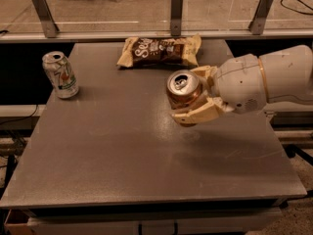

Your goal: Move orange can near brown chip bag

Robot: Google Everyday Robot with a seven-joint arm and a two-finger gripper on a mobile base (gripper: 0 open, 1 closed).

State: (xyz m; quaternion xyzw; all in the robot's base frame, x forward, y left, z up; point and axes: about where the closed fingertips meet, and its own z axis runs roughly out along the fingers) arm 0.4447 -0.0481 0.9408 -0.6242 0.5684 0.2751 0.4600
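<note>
Orange can (182, 88) is the thing to move, and the step in hand is the carry. It seems to hang above the desk (122, 155), right of centre, with a faint shadow under it, and it is tilted so that the silver top looks toward the camera. The gripper (193, 96) comes in from the right, and its jaws are clenched on the can's body, one above and one below.

The brown chip bag (159, 51) lies flat at the far edge of the desk, near the can but apart from it. I judge that the next move calls for setting the can upright on bare desk just in front of the bag, without pushing the bag, and then letting go.

White lettering on the bag's dark middle begins like "So"; the rest I cannot read. A silver-white can (59, 75) stands well apart at the far left, with a green figure like a 7 and a red mark. The orange can's print is not readable.
</note>
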